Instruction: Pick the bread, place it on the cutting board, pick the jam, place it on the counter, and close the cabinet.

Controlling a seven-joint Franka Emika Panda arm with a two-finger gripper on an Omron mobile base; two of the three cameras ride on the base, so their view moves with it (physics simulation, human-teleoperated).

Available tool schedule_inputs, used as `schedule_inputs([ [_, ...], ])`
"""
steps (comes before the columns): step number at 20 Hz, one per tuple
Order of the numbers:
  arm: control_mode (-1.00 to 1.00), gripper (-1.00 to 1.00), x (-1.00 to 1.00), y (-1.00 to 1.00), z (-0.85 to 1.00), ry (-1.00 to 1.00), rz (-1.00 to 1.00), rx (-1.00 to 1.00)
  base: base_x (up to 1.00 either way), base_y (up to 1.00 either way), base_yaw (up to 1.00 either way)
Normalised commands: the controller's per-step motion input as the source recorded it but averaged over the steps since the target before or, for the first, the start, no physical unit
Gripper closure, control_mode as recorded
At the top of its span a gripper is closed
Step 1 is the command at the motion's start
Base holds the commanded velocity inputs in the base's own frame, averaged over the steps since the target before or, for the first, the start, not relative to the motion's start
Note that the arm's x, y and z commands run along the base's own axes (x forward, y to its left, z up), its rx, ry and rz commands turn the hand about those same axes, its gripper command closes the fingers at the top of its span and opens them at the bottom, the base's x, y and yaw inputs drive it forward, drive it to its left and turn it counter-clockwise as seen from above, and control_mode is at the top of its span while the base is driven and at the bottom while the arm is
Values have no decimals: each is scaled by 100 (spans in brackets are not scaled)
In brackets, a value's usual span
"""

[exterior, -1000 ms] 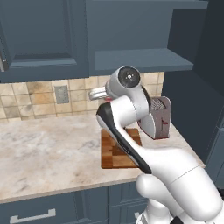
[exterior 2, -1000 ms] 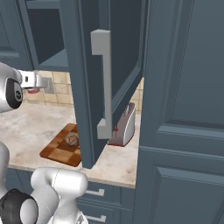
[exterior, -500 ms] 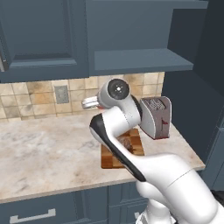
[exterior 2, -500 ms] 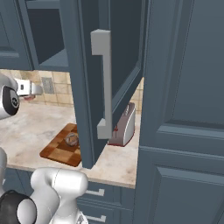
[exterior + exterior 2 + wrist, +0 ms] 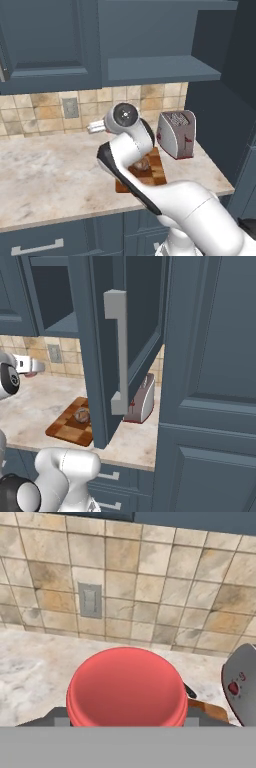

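In the hand view the red jam sits between my fingertips, and my gripper is shut on it. The gripper hangs above the beige counter, left of the cutting board and close to the tiled back wall. The bread lies on that wooden board, partly behind my arm. From the right, the bread shows on the board with the gripper up and to its left. The cabinet door stands open, its silver handle facing the camera.
A silver toaster stands on the counter right of the board, under the open cabinet shelf. A wall socket is set in the tiled backsplash ahead of the hand. A tall dark cabinet closes the right side.
The arm has swung left, carrying the jam from near the toaster and shelf to over the counter left of the board. Bread, board and cabinet door have not moved.
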Motion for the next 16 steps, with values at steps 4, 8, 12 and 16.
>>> schedule_inputs([
  [4,-100,100,8,12,-22,0,0,0,0,0,0],
  [8,-100,100,4,8,-23,0,0,0,0,0,0],
  [12,-100,100,0,4,-22,0,0,0,0,0,0],
  [16,-100,100,1,4,-24,0,0,0,0,0,0],
])
